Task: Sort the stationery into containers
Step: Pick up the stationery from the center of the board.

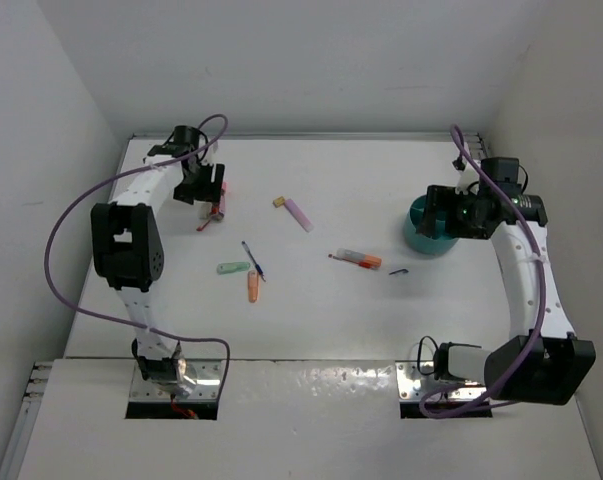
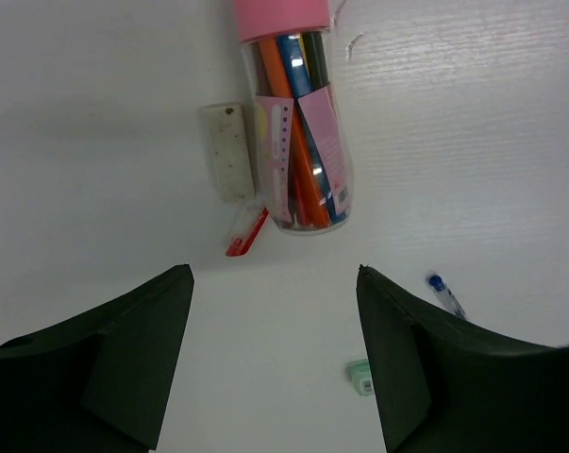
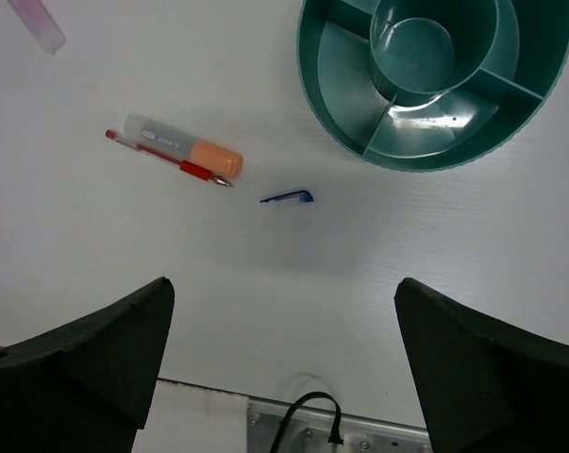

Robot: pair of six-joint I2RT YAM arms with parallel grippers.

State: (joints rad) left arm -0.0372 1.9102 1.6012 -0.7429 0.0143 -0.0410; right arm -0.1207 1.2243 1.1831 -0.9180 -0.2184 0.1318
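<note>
Clear plastic pen tube (image 2: 298, 142), pink-capped, lying flat at 12 o'clock of left gripper (image 2: 273, 276), spread & empty; prob. light, stiff, slick, apt to roll, so pinch across mid-barrel; right gripper (image 3: 284, 285) likewise spread, teal cup (image 3: 345, 90) at 1 o'clock.

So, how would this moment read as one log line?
left end effector: open, by pen tube | right end effector: open, by teal organizer, visible sections empty | red pen: loose on table
</note>
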